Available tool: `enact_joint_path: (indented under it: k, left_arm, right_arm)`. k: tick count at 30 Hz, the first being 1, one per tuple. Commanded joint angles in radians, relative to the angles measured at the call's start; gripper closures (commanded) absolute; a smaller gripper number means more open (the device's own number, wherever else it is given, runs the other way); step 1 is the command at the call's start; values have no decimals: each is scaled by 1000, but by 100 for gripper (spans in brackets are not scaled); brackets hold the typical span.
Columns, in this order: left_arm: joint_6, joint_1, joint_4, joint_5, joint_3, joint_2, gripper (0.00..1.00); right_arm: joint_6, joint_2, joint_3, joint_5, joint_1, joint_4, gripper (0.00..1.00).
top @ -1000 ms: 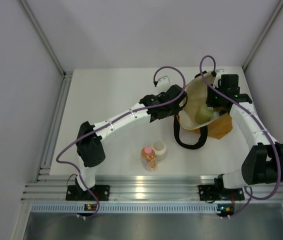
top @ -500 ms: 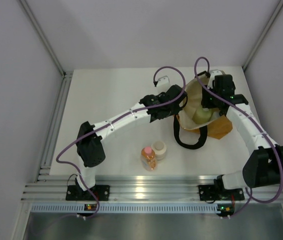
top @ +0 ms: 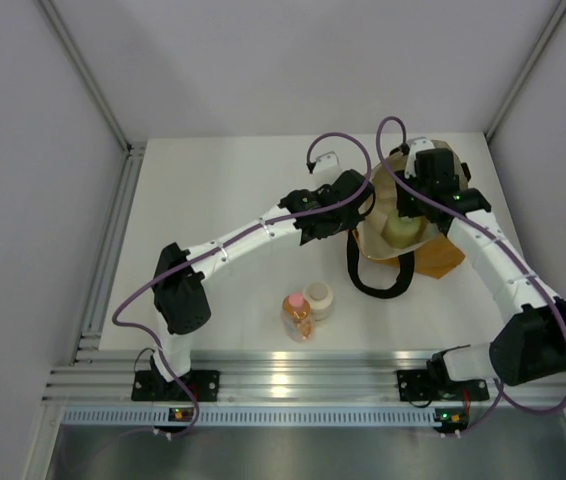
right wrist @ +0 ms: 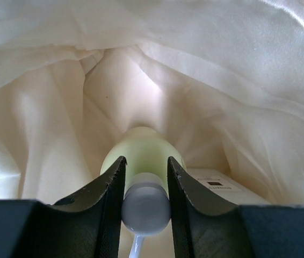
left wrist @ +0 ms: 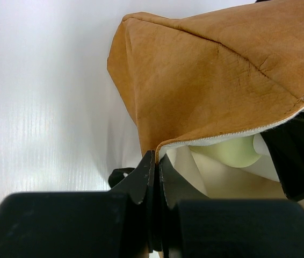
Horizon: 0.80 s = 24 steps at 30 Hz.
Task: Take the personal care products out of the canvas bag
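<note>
The mustard-orange canvas bag (top: 445, 256) with cream lining lay open at the white table's (top: 213, 200) 2 o'clock, its rim pinched tight in the left gripper (left wrist: 155, 161) at the mouth's 9 o'clock. Inside, the right gripper (right wrist: 145, 166) was closed narrowly on the white-capped neck of the pale green bottle (right wrist: 144, 145), with a white squarish bottle (right wrist: 216, 188) at its 4 o'clock. At the bag's 7 o'clock, the orange pink-capped bottle (top: 298, 320) stood just beside the cream round jar (top: 318, 298).

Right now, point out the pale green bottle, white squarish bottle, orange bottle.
pale green bottle (right wrist: 141, 144), right wrist view, shoulder beyond the cap
white squarish bottle (right wrist: 221, 188), right wrist view, labelled face
orange bottle (top: 299, 324), top external view, body
</note>
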<state>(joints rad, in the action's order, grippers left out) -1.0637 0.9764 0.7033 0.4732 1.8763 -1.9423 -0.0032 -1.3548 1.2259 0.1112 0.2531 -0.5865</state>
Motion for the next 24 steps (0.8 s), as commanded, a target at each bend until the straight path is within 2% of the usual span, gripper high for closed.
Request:
enact_joint_path:
  k: [1, 9, 24]
  left_arm:
    - [4, 1, -5, 36, 30, -6, 100]
    - [5, -2, -5, 44, 27, 2, 100]
    - [13, -7, -4, 50, 38, 6, 100]
  right_arm:
    - [11, 65, 113, 67, 28, 37, 100]
    - [38, 86, 168, 97, 35, -27, 100]
    - [48, 92, 435, 117, 80, -283, 100]
